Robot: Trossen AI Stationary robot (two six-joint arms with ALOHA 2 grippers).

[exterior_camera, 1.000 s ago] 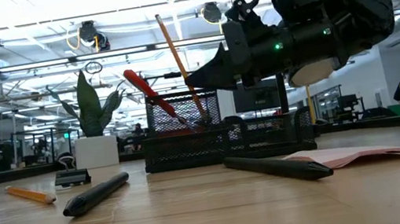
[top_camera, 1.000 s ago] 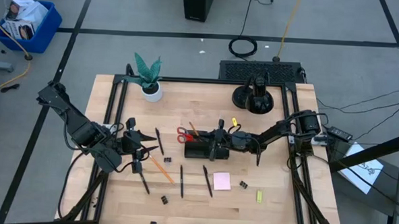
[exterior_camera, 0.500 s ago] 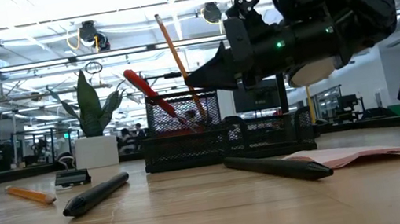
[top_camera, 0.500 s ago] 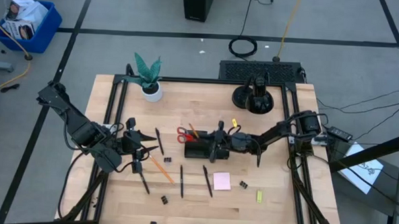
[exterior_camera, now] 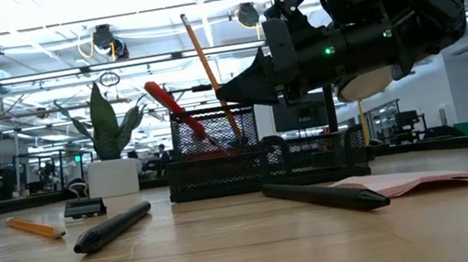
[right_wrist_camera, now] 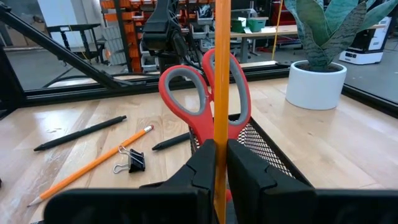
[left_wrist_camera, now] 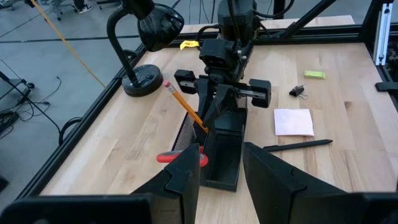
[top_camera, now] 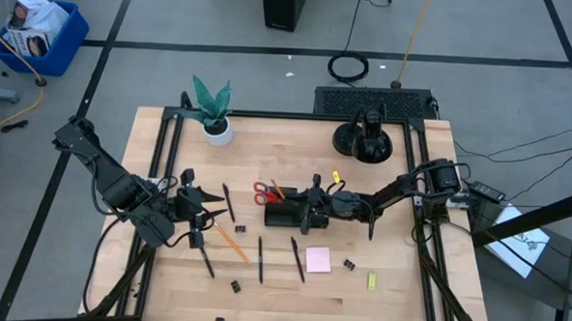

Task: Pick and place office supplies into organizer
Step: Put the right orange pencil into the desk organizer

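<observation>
Red-handled scissors point(right_wrist_camera: 205, 102), orange pencil point(right_wrist_camera: 221, 74)

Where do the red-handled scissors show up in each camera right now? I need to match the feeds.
High view: scissors at the organizer's left end.
Low view: one red handle slanting up above the mesh organizer, left of the pencil.
Left wrist view: red handle low, partly behind that arm's own fingers.
Right wrist view: both handle loops centre, behind the pencil.
Shared landmark: the upright orange pencil in the right hand.
</observation>
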